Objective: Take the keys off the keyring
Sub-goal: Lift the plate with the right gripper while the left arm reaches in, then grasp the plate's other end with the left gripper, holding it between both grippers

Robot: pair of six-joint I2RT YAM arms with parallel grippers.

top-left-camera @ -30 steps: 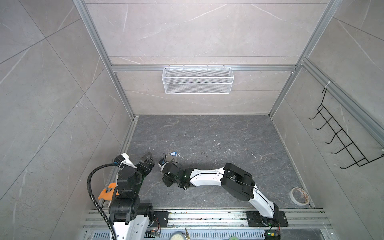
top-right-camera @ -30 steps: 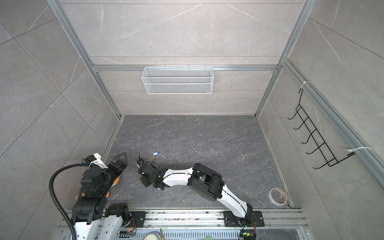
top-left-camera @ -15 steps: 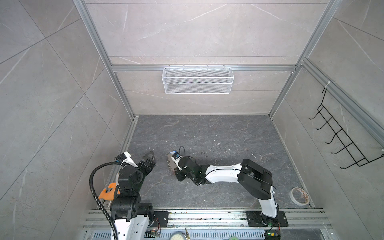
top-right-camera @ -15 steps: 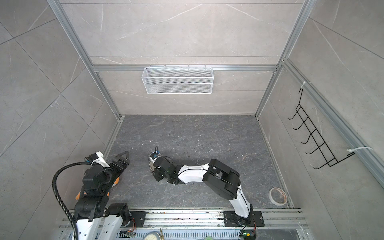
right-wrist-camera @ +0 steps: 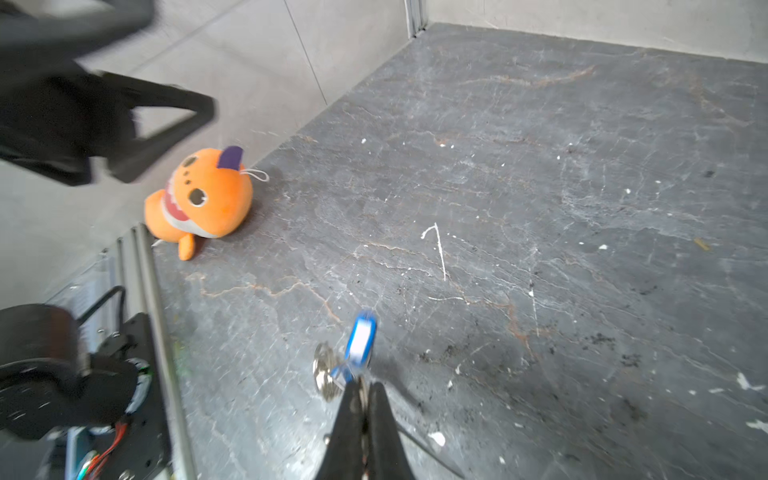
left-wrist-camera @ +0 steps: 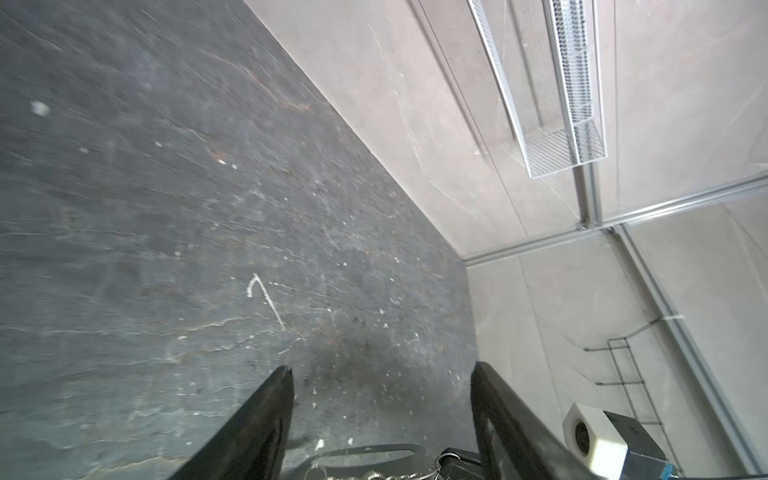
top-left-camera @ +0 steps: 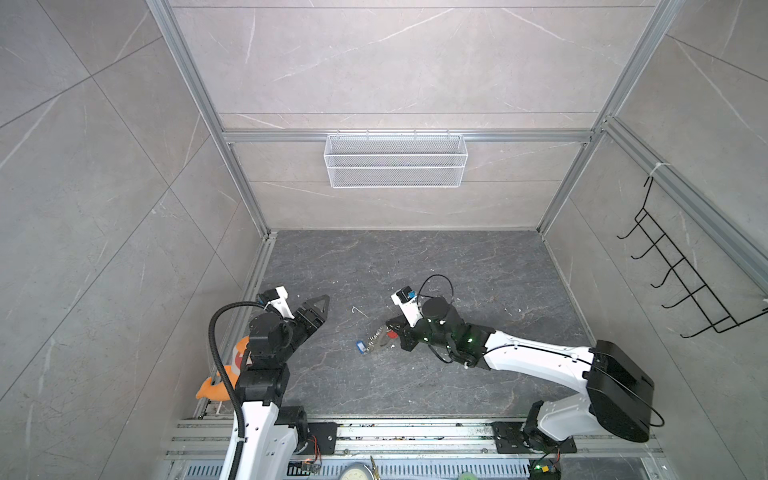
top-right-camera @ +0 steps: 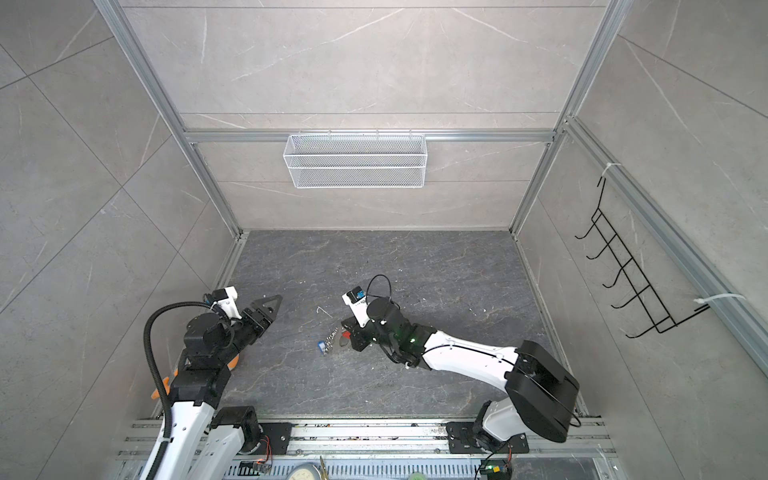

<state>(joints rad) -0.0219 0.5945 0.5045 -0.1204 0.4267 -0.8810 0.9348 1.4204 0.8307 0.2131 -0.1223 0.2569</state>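
Item one, two arms. We find the left arm raised beside the left wall, its forearm angled toward the centre. The left gripper [left-wrist-camera: 381, 370] hangs over the floor [top-left-camera: 415, 270] with its jaws spread and nothing between them.

The right arm lies low and stretched from the front rail toward the middle. The right gripper [right-wrist-camera: 364, 387] is clenched on the keyring [top-left-camera: 380, 340]; we cannot tell which part sits in the grip.

Item two, two keys at that gripper's tip, near the floor's centre: one blue tag [top-left-camera: 360, 347] and one red tag [top-left-camera: 390, 333].

Item three, surroundings:
- One orange plush toy [right-wrist-camera: 199, 199] by the left wall, half hidden behind the left arm in both top views.
- One wire basket [top-left-camera: 395, 160] on the back wall.
- One black hook rack [top-left-camera: 681, 282] on the right wall.
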